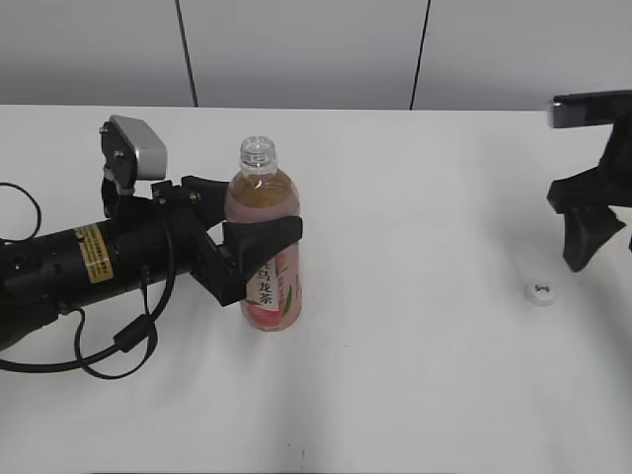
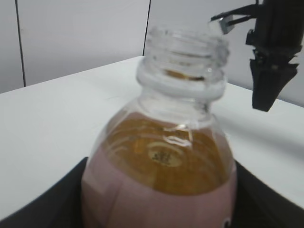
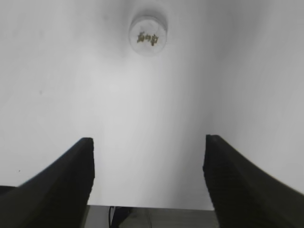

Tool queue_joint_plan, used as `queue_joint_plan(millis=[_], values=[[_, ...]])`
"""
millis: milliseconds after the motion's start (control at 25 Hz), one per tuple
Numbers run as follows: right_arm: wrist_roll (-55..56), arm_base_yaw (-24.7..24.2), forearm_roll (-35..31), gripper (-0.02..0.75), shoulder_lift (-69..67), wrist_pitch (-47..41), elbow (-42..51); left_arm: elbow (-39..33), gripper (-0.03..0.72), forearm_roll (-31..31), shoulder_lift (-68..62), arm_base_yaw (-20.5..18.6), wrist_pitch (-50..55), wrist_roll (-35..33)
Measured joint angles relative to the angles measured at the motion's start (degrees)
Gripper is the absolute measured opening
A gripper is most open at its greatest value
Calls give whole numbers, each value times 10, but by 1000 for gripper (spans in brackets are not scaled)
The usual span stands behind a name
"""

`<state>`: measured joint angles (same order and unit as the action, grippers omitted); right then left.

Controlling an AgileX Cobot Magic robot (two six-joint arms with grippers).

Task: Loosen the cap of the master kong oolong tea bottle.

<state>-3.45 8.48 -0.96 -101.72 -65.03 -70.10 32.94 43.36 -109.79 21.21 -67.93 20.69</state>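
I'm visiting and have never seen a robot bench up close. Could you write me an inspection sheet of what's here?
Surface: white table, bare apart from the items below.
Job's things: bottle upright, neck open; cap off, lying on the table to the right.
Clutter: nothing seen.
Grippers: left gripper jaws clamped round the bottle; right gripper open above the table near the cap.
Cables: black cable looped under the left arm.
Surroundings: grey panelled wall.
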Motion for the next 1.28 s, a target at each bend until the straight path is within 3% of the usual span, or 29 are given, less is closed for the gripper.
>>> queue_joint_plan(millis=[840, 1280], values=[[-12, 1, 17, 533, 627, 22, 328, 0, 467, -2, 0, 0, 1, 0], [-13, 2, 18, 532, 883, 15, 391, 0, 467, -2, 0, 0, 2, 0]])
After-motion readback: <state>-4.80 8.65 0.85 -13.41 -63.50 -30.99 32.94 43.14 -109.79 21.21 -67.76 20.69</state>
